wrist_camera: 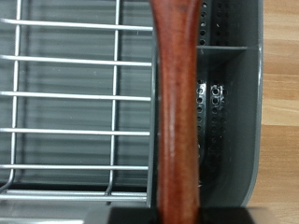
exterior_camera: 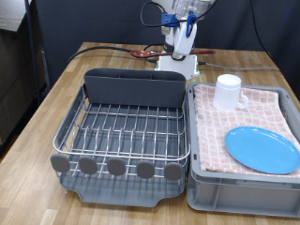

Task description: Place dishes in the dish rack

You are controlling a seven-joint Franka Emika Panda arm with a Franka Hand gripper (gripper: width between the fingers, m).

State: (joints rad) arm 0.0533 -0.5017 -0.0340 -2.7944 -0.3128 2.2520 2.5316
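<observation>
Gripper (exterior_camera: pixel 178 36), fingers closed on the spoon (wrist_camera: pixel 177 112), hangs above the cutlery box (exterior_camera: pixel 136 89) near the counter's (exterior_camera: pixel 37 94) far edge. Rack (exterior_camera: pixel 122 131) sits left with its grid bare; mug (exterior_camera: pixel 228 91) and plate (exterior_camera: pixel 262 148) rest in the crate (exterior_camera: pixel 202 187) to the right.

White arm segments with blue-lit joint, black cable loop above, pale claw (exterior_camera: pixel 178 44) below.

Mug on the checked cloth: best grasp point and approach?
Grip the white mug by its handle, from above: it stands upside down, mouth on the cloth, in the grey crate. Its handle is visible on its right side. Probably easiest once the gripper is free of the wooden spoon.
</observation>
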